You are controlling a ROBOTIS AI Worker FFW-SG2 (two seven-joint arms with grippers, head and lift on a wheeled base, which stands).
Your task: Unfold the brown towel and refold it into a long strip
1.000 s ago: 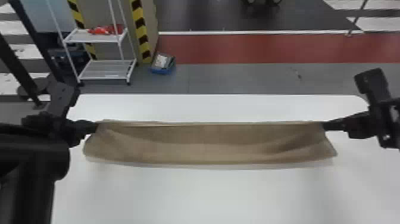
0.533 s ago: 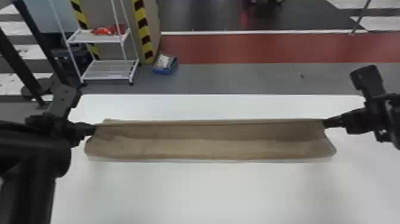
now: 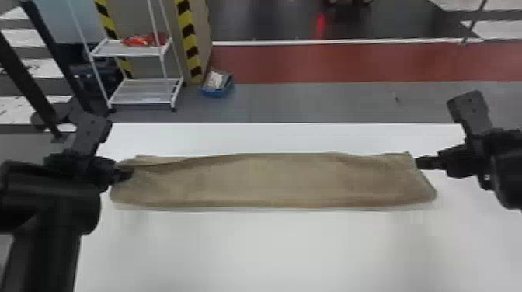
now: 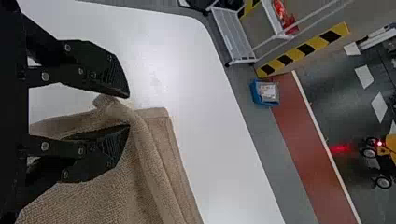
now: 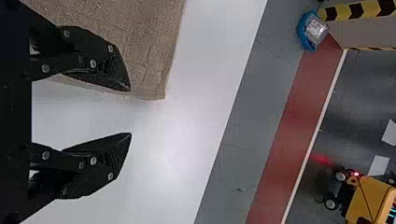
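Note:
The brown towel [image 3: 272, 182] lies as a long strip across the white table, its far edge slightly wavy. My left gripper [image 3: 126, 174] is over the strip's left end. In the left wrist view the left gripper [image 4: 128, 111] stands open, with a raised corner fold of the towel [image 4: 154, 163] between and beside its fingers. My right gripper [image 3: 417, 163] is at the strip's right end. In the right wrist view the right gripper [image 5: 130, 111] is open, one finger over the towel's corner [image 5: 152, 70], the other over bare table.
The white table [image 3: 272, 248] extends in front of the towel and in a narrower band behind it. Beyond its far edge stand a white wire shelf [image 3: 143, 91] and a blue box [image 3: 217, 83] on the floor.
Both grippers have opened and let go of the towel's ends. The far edge, earlier stretched straight between them, has slackened, and the strip lies flatter.

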